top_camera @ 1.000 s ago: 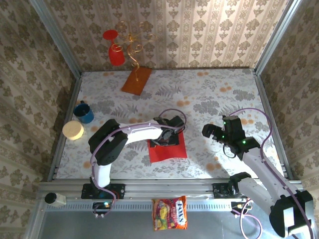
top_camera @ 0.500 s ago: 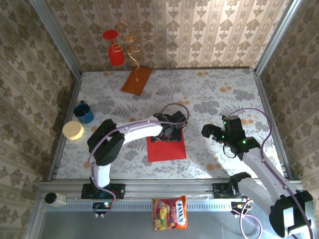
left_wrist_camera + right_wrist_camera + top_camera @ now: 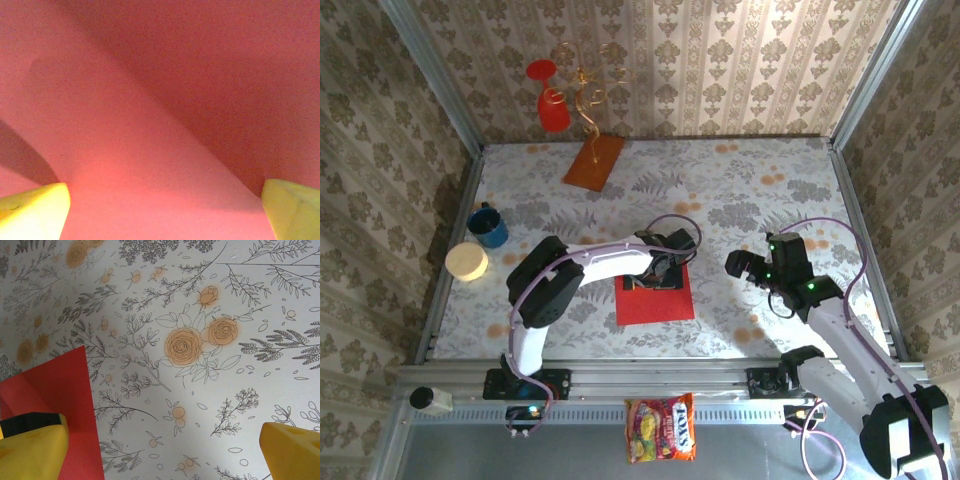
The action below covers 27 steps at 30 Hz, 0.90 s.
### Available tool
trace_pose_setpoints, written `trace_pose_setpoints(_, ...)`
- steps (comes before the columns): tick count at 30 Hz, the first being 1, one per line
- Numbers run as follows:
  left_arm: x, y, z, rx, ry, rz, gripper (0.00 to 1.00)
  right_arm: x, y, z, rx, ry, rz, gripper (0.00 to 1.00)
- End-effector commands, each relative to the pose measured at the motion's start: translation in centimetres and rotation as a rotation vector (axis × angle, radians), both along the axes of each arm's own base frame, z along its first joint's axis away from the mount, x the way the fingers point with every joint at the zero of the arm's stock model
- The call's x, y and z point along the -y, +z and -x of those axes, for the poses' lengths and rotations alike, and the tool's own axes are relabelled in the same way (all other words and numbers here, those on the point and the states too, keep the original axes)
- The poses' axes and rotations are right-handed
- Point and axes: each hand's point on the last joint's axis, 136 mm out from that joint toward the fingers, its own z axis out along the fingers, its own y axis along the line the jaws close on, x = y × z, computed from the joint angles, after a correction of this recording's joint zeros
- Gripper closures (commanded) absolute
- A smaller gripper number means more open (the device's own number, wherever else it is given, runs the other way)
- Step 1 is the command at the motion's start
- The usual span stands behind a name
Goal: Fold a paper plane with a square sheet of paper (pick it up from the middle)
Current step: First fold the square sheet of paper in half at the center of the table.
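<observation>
The square sheet of paper (image 3: pixel 655 298) is bright red and lies flat on the flowered table, near the middle front. My left gripper (image 3: pixel 666 268) hangs low over the sheet's middle, open. In the left wrist view its yellow fingertips (image 3: pixel 33 210) stand wide apart with red paper (image 3: pixel 150 125) spread beneath and nothing pinched between them. My right gripper (image 3: pixel 748 266) is open above bare tablecloth to the right of the sheet. In the right wrist view the sheet's corner (image 3: pixel 55 390) lies by the left fingertip (image 3: pixel 33 440).
An orange-brown board (image 3: pixel 593 162), a red goblet (image 3: pixel 552 100) and a gold wire stand (image 3: pixel 586 92) are at the back left. A blue mug (image 3: pixel 488 226) and a yellow disc (image 3: pixel 467 262) sit at the left edge. A candy bag (image 3: pixel 661 428) lies on the front ledge.
The sheet has turned from slightly tilted to square with the table edge. My left gripper has shifted a little toward the sheet's far edge. The right arm has stayed still.
</observation>
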Motion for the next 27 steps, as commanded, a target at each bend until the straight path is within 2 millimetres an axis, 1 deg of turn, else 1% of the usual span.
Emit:
trace_pose_setpoints(1,-1.7,-1.7,1.2,-0.054,0.021,-0.058,0.0,0.1,0.2,0.4,-0.005,0.016,0.005,0.0)
trace_pose_setpoints(3,-1.9,-2.0,1.4,-0.058,0.025,-0.06,0.03,0.1,0.2,0.4,-0.006,0.013,0.004,0.0)
trace_pose_setpoints(7,-2.2,-2.0,1.6,-0.055,0.025,-0.053,0.11,0.2,0.5,0.3,0.0,0.011,0.002,0.0)
trace_pose_setpoints(12,-2.1,-1.1,1.3,-0.027,0.016,-0.031,0.22,0.2,0.6,0.4,0.001,0.011,-0.002,0.0)
trace_pose_setpoints(13,-2.0,-0.8,1.2,-0.019,0.013,-0.027,0.24,0.2,0.5,0.4,0.001,0.01,-0.001,0.0)
trace_pose_setpoints(15,-1.7,0.1,0.9,0.002,0.001,-0.008,0.3,0.2,0.5,0.4,0.0,0.013,-0.002,0.0)
trace_pose_setpoints(17,-1.4,1.2,0.5,0.029,-0.009,0.015,0.37,0.2,0.4,0.4,-0.003,0.01,-0.001,0.0)
trace_pose_setpoints(19,-0.7,2.7,0.1,0.071,-0.034,0.055,0.46,0.3,0.5,0.4,-0.002,0.009,-0.002,0.0)
trace_pose_setpoints(21,0.1,4.6,-0.5,0.125,-0.063,0.111,0.56,0.3,0.4,0.5,-0.006,0.007,0.0,0.0)
trace_pose_setpoints(23,1.0,6.5,-1.0,0.17,-0.096,0.17,0.63,0.3,0.4,0.5,-0.006,0.008,-0.002,0.0)
trace_pose_setpoints(24,1.5,7.4,-1.2,0.192,-0.113,0.203,0.64,0.3,0.4,0.6,-0.007,0.007,-0.003,0.0)
trace_pose_setpoints(27,2.7,9.8,-1.5,0.24,-0.16,0.296,0.65,0.3,0.3,0.6,-0.01,0.008,-0.005,0.0)
